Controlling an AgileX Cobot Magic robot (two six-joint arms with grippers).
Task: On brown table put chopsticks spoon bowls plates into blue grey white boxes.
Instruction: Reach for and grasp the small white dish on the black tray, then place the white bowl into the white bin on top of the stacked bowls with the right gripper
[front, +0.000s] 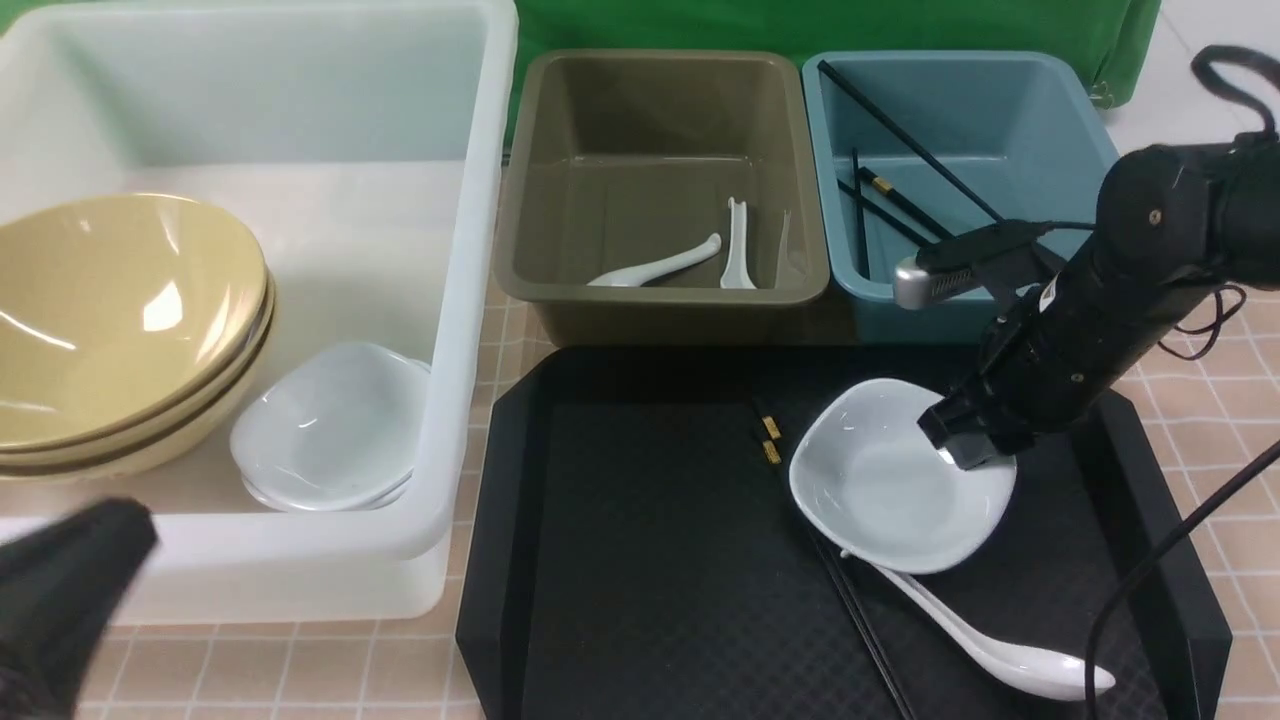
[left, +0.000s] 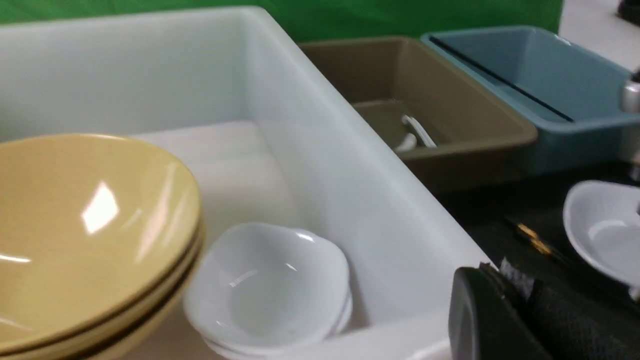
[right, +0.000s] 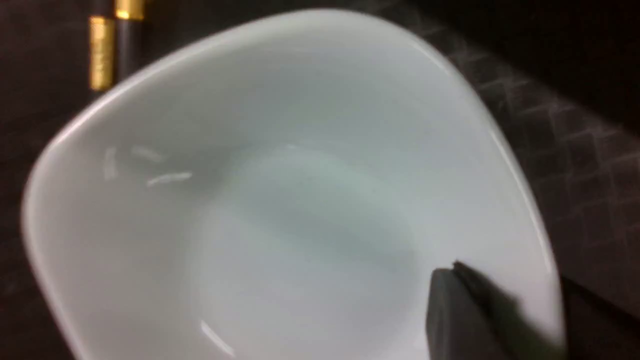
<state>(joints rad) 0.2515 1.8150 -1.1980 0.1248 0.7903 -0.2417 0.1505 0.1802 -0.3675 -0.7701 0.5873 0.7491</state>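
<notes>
**Left gripper** (front: 90, 570): nearest item, at the near left corner beside the white box (front: 470, 300). Blurred; jaws closed, nothing seen held.

**Spoon** (front: 1010, 655): lying on the tray (front: 640, 560), near right, handle running up under the plate's near edge.

**Chopsticks** (front: 858, 615): a pair on the tray, long axis running near to far, partly covered by the plate; the gold-banded ends are shown just left of it.

**Plate** (front: 880, 490): on the right half of the tray, resting over the chopsticks. Its far right rim is being taken by the right gripper (front: 972, 445). The jaws are narrow, with one of the fingers (right: 465, 315) inside the wall and the other outside. The rim is between them, though whether it is pinched, and how firmly, cannot be judged.

**Right arm**: reached in from the right, forearm slanted down and leftward, wrist pitched onto the rim.

**Governing relation**: the white box lies to the left of the plate, across the tray. The plate stack (front: 335, 430) beside the bowls (front: 110, 310) is judged the likely destination, calling for a lift and leftward carry over the box wall.

**Grey box** (front: 660, 110): far centre, spoons (front: 735, 250) inside.

**Blue box** (front: 1000, 110): far right, stored chopsticks (front: 900, 200) inside.
</notes>
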